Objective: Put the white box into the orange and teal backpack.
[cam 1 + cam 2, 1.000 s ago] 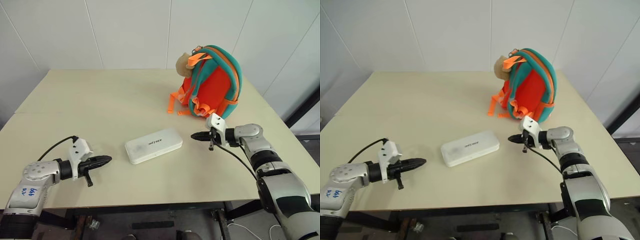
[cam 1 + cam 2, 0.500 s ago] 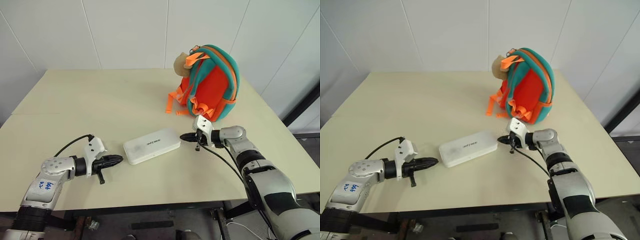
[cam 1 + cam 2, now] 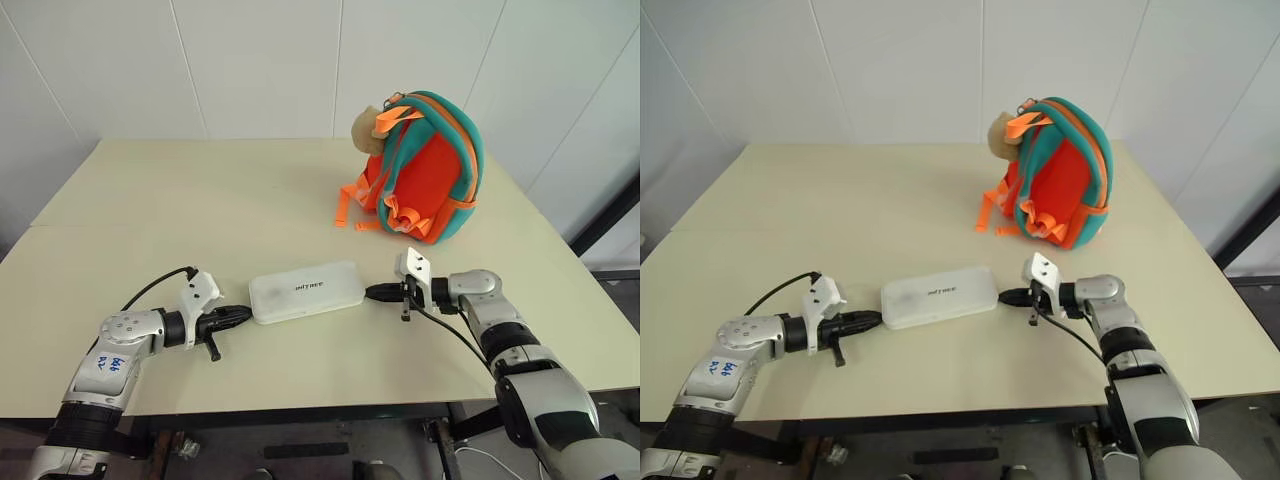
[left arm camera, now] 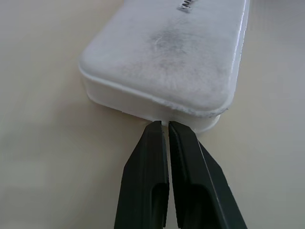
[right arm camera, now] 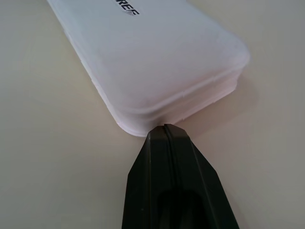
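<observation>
Nearest the front edge of the cream bench (image 3: 200, 200), the two arms reach in from either side toward one thing between them. On the left, the left pincer (image 3: 240, 314) lies low over the bench top with its two black fingers (image 4: 147, 176) drawn together, only a hairline slit between them in the left wrist view; their tips meet the short end of the white box (image 3: 306, 292) at its lower rim, touching or all but touching it. A black cable loops up from the wrist behind this pincer.

On the right, the right pincer (image 3: 375, 292) points across at the opposite short end of the same box, its fingers pressed fully together into a single dark wedge (image 5: 167, 181). The tip sits right at the rounded corner of the box, at the seam between its upper and lower halves; whether it actually touches cannot be told.

Between the two pincers the white box lies flat on the bench, long axis running left to right and slightly skewed, its lid up with small dark lettering near the middle. Neither pincer grips it.

Farther back and to the right, well apart from the box, the orange and teal backpack (image 3: 430, 170) stands upright on the bench, orange straps (image 3: 350, 205) trailing onto the surface on its left side and a tan plush charm (image 3: 368, 130) hanging by its top. Behind the bench rises a white panelled wall (image 3: 260, 60).
</observation>
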You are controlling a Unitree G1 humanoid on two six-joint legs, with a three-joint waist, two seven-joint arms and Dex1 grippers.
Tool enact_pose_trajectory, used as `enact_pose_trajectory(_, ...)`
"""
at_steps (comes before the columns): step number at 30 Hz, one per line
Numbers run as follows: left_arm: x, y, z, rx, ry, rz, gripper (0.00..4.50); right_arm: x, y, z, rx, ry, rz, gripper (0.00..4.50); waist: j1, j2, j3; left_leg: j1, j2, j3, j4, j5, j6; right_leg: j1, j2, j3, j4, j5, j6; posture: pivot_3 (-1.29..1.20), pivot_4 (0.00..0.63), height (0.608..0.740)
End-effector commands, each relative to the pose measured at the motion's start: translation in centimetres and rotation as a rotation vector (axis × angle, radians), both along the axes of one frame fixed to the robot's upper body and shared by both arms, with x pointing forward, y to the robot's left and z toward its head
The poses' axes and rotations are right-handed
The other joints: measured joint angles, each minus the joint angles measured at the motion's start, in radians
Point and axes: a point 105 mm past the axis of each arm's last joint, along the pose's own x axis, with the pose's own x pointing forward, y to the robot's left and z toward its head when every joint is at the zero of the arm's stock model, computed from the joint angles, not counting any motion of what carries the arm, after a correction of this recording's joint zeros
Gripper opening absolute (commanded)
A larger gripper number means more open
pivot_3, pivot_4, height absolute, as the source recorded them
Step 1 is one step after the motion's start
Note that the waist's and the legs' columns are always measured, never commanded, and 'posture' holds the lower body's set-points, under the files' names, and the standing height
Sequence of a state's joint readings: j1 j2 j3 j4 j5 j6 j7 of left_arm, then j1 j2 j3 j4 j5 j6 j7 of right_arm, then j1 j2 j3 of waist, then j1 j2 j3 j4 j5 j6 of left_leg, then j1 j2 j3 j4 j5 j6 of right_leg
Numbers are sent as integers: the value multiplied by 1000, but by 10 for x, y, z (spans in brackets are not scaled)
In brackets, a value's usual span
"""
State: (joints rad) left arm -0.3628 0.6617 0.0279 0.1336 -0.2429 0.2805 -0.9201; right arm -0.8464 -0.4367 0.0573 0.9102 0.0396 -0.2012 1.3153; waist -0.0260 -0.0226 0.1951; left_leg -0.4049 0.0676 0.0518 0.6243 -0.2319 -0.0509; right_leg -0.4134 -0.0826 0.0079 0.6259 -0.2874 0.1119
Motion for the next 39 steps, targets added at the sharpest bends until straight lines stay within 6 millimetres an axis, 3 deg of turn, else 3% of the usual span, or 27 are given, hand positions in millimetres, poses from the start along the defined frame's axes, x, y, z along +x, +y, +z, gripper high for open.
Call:
enact_pose_trajectory(1,-2,-21,7,-6,-38,-101,254,-15,12,10,37,-6,90,0,-1,0,0,0,0,0,1,0,0,0,0,0,0,0,0,0,150,740)
enact_pose_trajectory(11,-5,-29,6,-8,-23,-158,254,-40,-1,-3,22,81,42,0,-1,0,0,0,0,0,3,-1,0,0,0,0,1,0,0,0,150,740)
enact_pose_trajectory(18,-4,-22,4,29,-30,-117,254,-35,-14,-6,-4,73,-27,0,-1,-1,0,0,0,0,4,-1,1,1,0,0,0,0,0,0,150,740)
enact_pose_trajectory(21,-2,-6,4,47,-13,-52,854,-34,-26,0,-6,76,-54,587,-1,-1,0,0,0,0,4,-1,1,1,0,0,1,0,0,0,150,740)
enact_pose_trajectory(27,-11,19,5,29,68,6,2661,-24,-53,15,-19,54,-140,2583,-4,-1,0,0,0,0,3,-1,1,1,0,0,-1,0,0,0,150,740)
enact_pose_trajectory(30,-13,27,8,-19,130,26,3723,-27,-55,17,-37,71,-118,3721,-3,-1,0,0,0,0,3,-2,1,1,0,0,-1,0,0,0,150,740)
enact_pose_trajectory(32,-14,31,8,-119,272,60,4244,-33,-52,17,-71,91,-68,4302,-3,-1,0,0,0,0,3,-2,1,1,0,0,-1,0,0,0,150,740)
enact_pose_trajectory(33,-16,32,8,-157,327,64,4476,-35,-51,18,-83,95,-53,4495,-3,-1,0,0,0,0,3,-2,1,1,0,0,-1,0,0,0,150,740)
enact_pose_trajectory(39,-7,28,21,-308,445,92,4476,-42,-38,23,-103,94,30,4495,-3,-1,0,0,0,0,3,-2,1,1,1,0,-1,0,0,0,150,740)
